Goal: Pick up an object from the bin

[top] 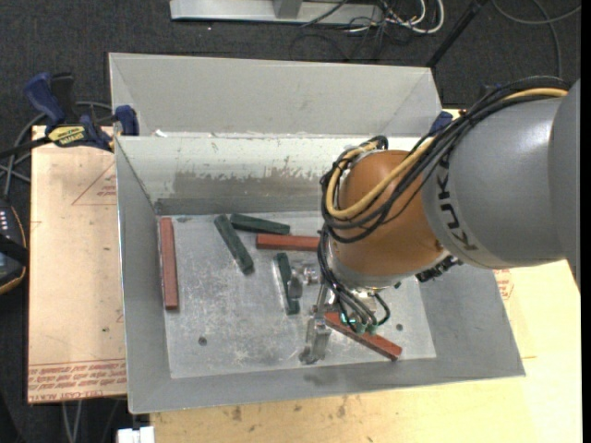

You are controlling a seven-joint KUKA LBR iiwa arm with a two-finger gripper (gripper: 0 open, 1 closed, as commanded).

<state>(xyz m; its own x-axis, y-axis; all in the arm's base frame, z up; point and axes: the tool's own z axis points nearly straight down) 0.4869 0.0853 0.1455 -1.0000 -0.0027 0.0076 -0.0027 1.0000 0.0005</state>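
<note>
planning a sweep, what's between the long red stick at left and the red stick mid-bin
A slanted dark green stick lies between them, seen in the camera view.

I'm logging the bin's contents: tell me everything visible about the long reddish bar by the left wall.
The reddish-brown bar is long, slim and straight, with squared edges and a matte look. It lies flat on the bin floor, running along the foot of the left wall. Nothing rests on it; the dark green bars lie apart toward the middle.
</note>
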